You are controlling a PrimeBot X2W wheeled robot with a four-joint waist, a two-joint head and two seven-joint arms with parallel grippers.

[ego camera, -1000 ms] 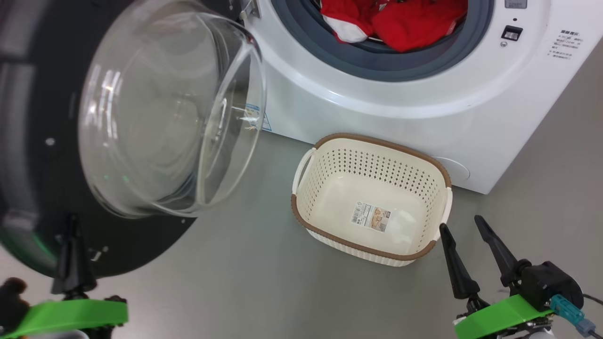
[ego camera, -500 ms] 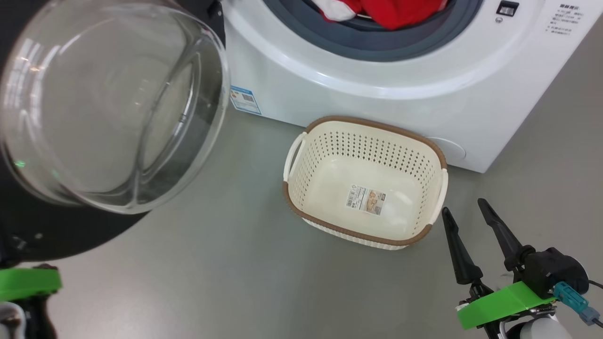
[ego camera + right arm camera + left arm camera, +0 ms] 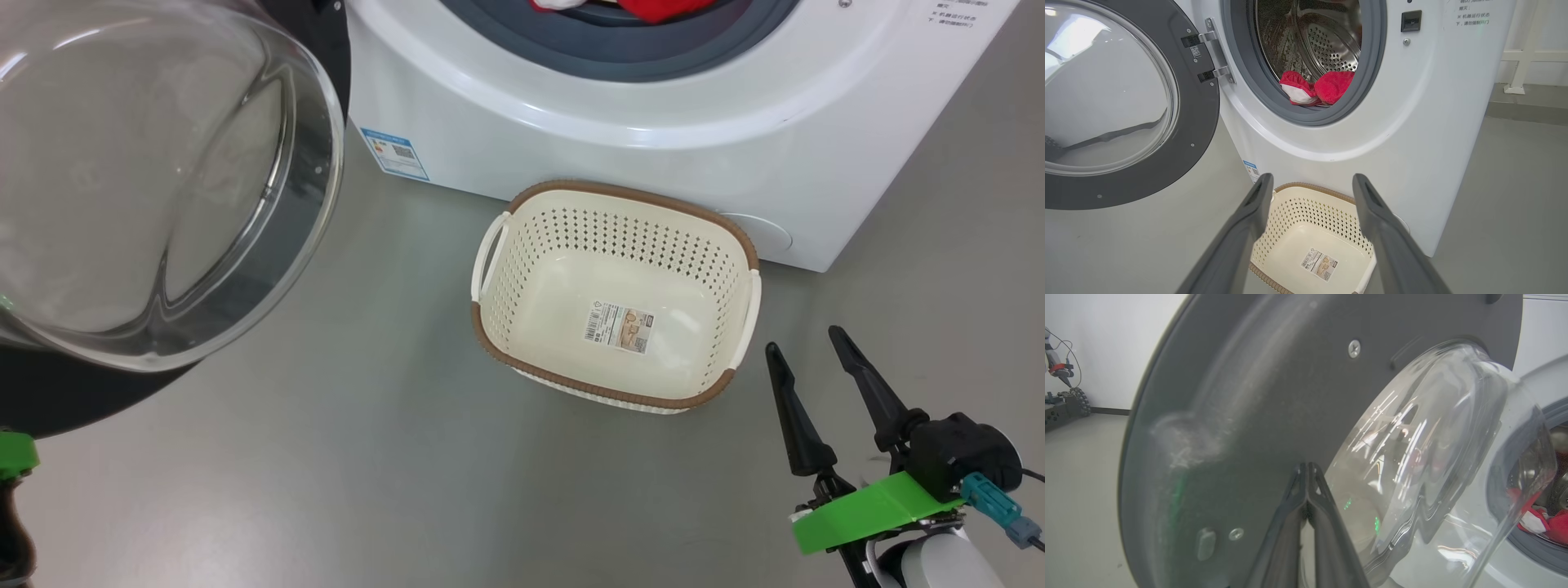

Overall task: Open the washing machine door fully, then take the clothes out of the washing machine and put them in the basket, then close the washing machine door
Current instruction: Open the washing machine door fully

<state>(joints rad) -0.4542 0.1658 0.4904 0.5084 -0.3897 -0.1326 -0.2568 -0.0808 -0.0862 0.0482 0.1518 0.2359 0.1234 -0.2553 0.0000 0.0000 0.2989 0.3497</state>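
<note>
While the left end effector (image 3: 1307,467) sits closed, the right end effector (image 3: 802,340) gapes empty.

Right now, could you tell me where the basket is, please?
The basket sits on the floor just in front of the washing machine, below its opening, central in the head view, with the right gripper at its lower right.

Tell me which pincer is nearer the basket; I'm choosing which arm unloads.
Right. The right pincer is open just off the near right corner of the basket. The left pincer, shut, is far left, at the inner face of the washing machine door.
</note>
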